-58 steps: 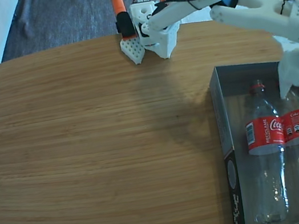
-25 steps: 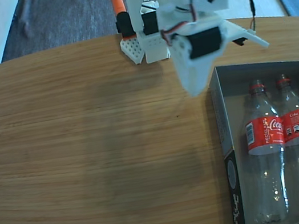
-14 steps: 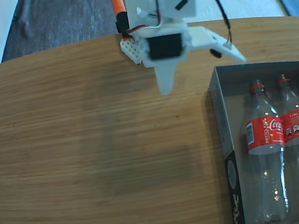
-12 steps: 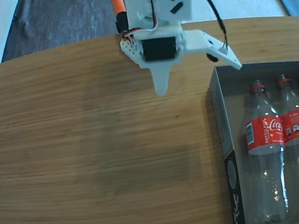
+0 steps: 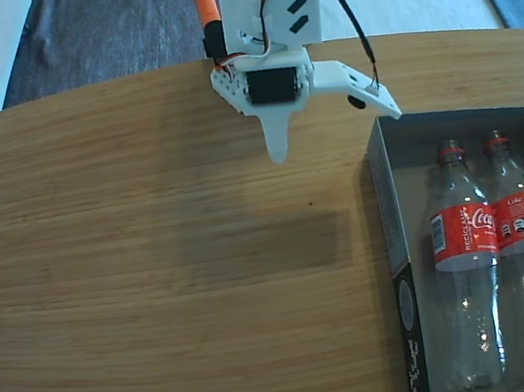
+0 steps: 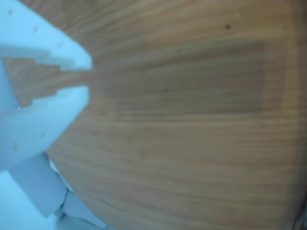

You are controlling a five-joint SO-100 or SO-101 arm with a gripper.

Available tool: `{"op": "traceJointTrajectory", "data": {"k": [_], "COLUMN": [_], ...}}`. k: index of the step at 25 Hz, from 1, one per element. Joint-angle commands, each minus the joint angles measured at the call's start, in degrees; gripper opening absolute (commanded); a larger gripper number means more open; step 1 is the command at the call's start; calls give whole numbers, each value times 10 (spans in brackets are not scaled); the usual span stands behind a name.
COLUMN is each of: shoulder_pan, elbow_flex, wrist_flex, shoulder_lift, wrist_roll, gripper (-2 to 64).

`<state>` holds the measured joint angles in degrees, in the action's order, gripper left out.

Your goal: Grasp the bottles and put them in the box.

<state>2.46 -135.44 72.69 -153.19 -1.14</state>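
Two clear bottles with red labels lie side by side in the box [image 5: 392, 234], necks toward the far end: one on the left [image 5: 464, 233], one on the right [image 5: 522, 217]. The dark-walled box sits at the table's right near corner in the fixed view. My white gripper [image 5: 278, 155] hangs over bare wood near the arm's base at the far edge, well left of the box. It holds nothing. In the wrist view its fingertips [image 6: 88, 76] stand almost together with only a thin slit between them, over plain table.
The arm's base with an orange-topped clamp [image 5: 207, 8] stands at the table's far edge. A white camera mount [image 5: 366, 96] with a black cable sticks out to the right, near the box's far left corner. Grey floor lies beyond the table.
The gripper rose out of the box from beside the right bottle, then swung left and back toward the base. Both bottles stayed put in the box.
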Motion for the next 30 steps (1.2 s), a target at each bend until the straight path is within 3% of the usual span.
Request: {"op": "traceJointTrajectory", "data": {"k": [1,9,14,25,30], "shoulder_pan": [-3,-3,-35,-35,-18], "elbow_flex": [-13,-91,-140,-242,-243], "wrist_flex": [-20,-23,-24,-14,-14], "shoulder_lift": [-47,-141,-202,-324,-327], "wrist_roll": [3,5,65,61,61], "gripper": [-3,-3,-3,-5,-5]}}
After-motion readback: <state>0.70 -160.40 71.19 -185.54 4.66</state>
